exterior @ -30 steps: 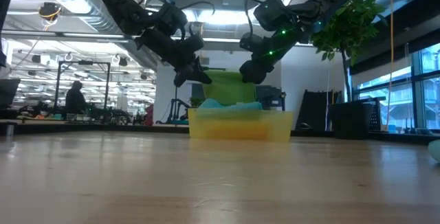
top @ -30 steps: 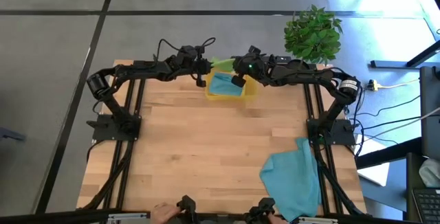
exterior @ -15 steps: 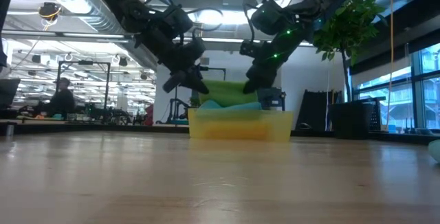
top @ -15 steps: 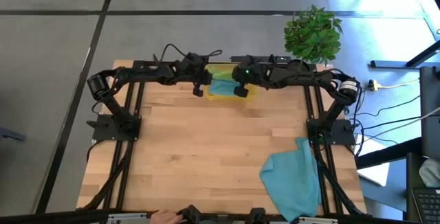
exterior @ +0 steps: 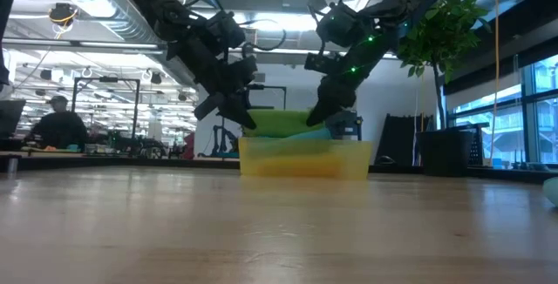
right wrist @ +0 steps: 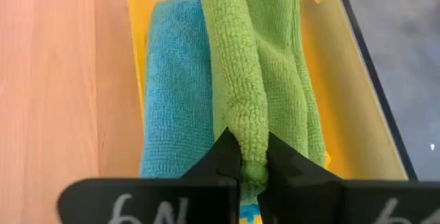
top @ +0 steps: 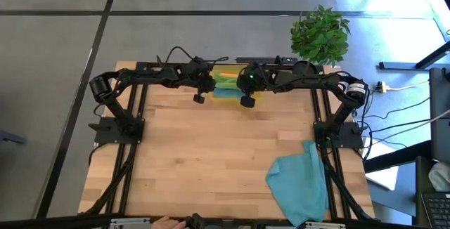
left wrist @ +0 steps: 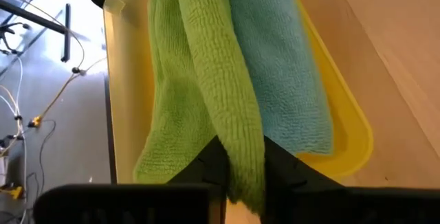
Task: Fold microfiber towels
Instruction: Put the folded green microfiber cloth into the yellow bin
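Yellow tray [left wrist: 350, 131] holds green towel [left wrist: 220, 86] — teal towel [left wrist: 289, 73].

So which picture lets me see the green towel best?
The right wrist view: the green towel fills it, pinched in the right gripper. The left wrist view shows it nearly as well, in the left gripper. From above it is a small patch; the low view shows a green strip above the tray.
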